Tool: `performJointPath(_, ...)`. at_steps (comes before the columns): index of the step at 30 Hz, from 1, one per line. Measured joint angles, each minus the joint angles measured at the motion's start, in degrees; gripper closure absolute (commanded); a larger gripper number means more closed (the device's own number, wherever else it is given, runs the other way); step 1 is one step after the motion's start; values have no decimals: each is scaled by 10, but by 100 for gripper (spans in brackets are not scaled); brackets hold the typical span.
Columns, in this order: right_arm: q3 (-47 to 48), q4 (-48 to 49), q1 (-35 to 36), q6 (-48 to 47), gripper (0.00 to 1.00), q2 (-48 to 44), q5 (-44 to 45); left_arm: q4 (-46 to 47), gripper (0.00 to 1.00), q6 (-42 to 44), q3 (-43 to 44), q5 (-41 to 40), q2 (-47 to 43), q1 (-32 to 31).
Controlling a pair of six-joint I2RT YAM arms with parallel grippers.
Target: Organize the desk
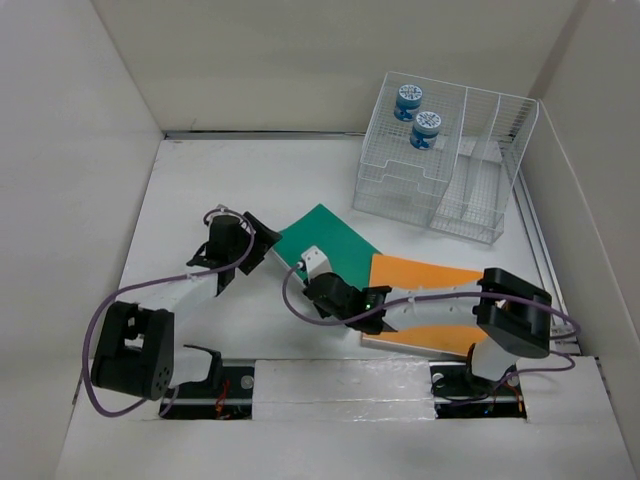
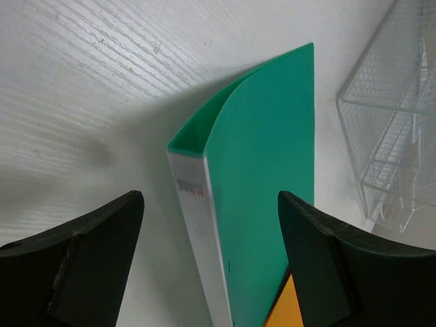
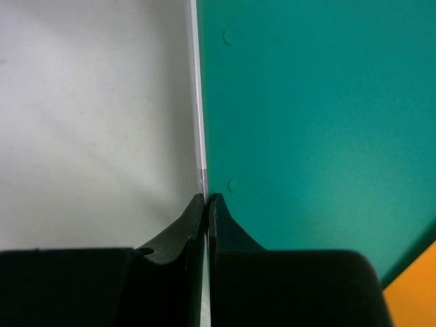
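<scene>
Two claws meet at the green folder [image 1: 335, 240] in the middle of the overhead view. The left claw [image 1: 266, 237] is spread wide. In the left wrist view [image 2: 210, 199] the folder's [image 2: 272, 170] white spine end sits in the gap between the black fingers [image 2: 102, 238], touching neither. The folder's cover bows up there, so that end gapes. The right claw [image 1: 304, 268] is pressed almost together. In the right wrist view [image 3: 206, 199] its tips pinch the thin white edge of the folder [image 3: 320, 122], with only a sliver between the fingers.

The tabletop [image 1: 200, 200] lies flat and fills the centre of the overhead frame between beige wall panels, its longer run going left to right. It shows as bare white at the upper left of the left wrist view [image 2: 82, 82] and down the left side of the right wrist view [image 3: 88, 102].

The green folder lies skewed on it like a diamond. An orange folder [image 1: 420, 272] lies to its lower right under the right arm, and its corner shows at the bottom of both wrist views [image 2: 286, 310] [image 3: 415, 289]. A wire rack [image 1: 400, 190] stands at the upper right and holds two blue-capped jars [image 1: 408, 100].
</scene>
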Motion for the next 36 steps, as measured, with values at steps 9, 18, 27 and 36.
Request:
performJointPath(9, -9, 13, 14, 0, 100, -59, -17, 71, 76, -8, 0, -8, 60, 0)
performJointPath(18, -14, 14, 13, 3, 66, -55, -17, 147, 100, -14, -17, 27, 46, -3)
performJointPath(27, 58, -55, 59, 7, 3, -55, 26, 52, 100, -12, -25, 0, -118, -4)
performJointPath(36, 193, -94, 82, -32, 0, 18, 119, -64, 100, -14, 8, 1, -203, -4)
